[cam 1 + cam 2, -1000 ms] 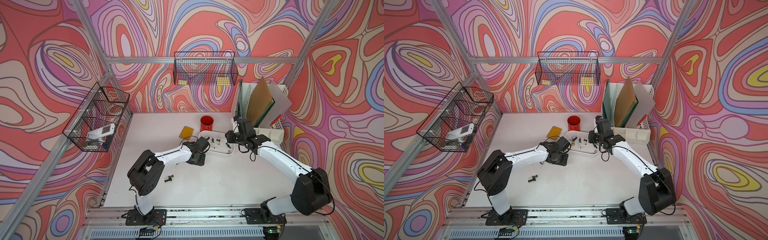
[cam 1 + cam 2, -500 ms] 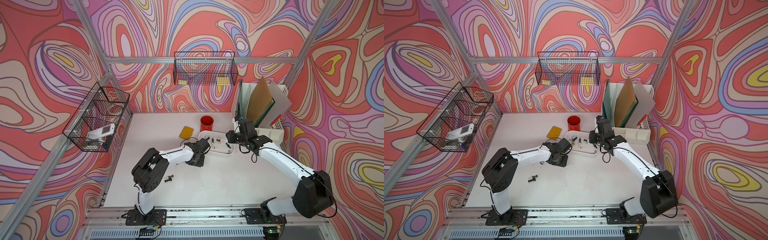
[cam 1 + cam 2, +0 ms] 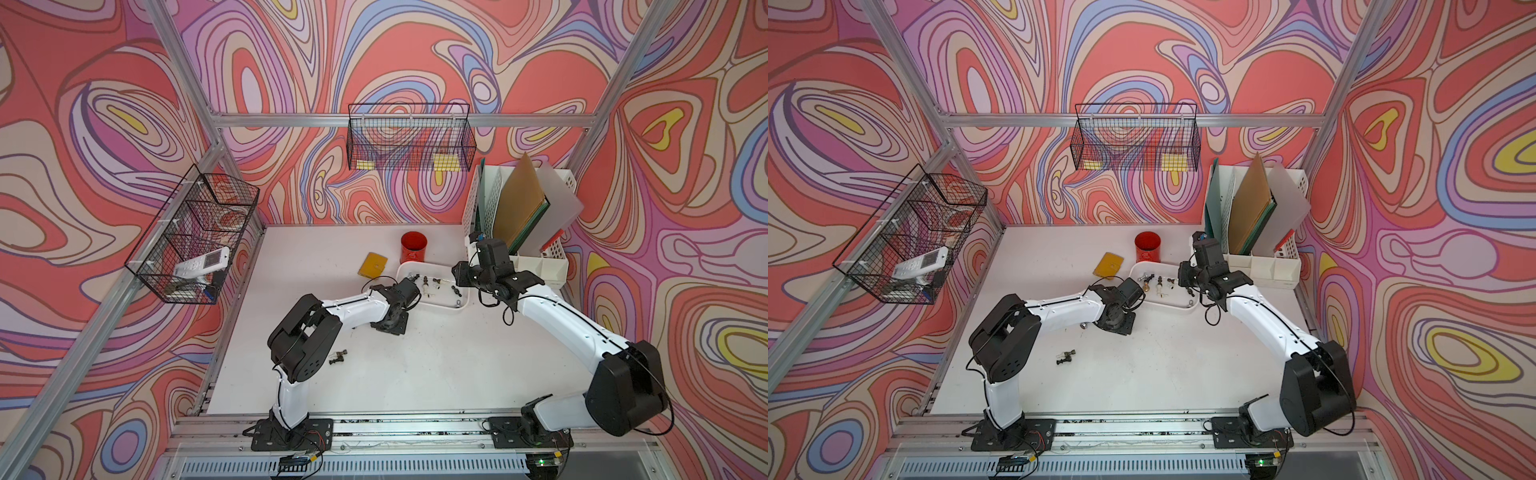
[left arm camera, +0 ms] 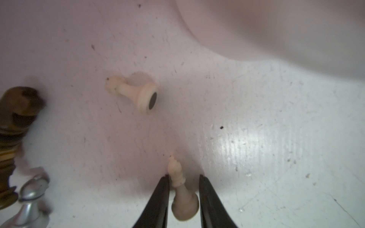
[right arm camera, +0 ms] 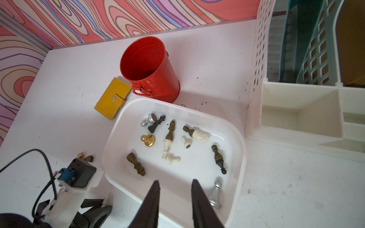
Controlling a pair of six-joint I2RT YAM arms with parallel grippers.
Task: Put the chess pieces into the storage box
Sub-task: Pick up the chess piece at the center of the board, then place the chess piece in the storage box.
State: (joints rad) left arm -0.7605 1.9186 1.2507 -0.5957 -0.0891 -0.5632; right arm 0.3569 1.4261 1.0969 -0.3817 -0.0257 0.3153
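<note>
Jaws, L gripper point(image 4: 183, 176): standing close either side of a cream piece point(image 4: 184, 205) that lies on the table point(image 3: 436, 365) just outside the storage box point(image 5: 197, 167), by its near-left corner. Cannot tell whether they press it.

Same patch, also outside the box: cream pawn point(image 4: 136, 94), bronze piece point(image 4: 17, 118), silver piece point(image 4: 33, 189).

Dark pair point(image 3: 338, 356): on the table, well apart from the box, on its near-left side.

In the box: approx. a dozen pcs, mixed colours, mostly lying flat.

R gripper point(image 5: 175, 181): jaws apart, empty, over the box's near rim.

Assessment: well past halfway, not complete. Outstanding: min. six pcs outside the box. More may be hidden under the L arm point(image 3: 357, 309).
</note>
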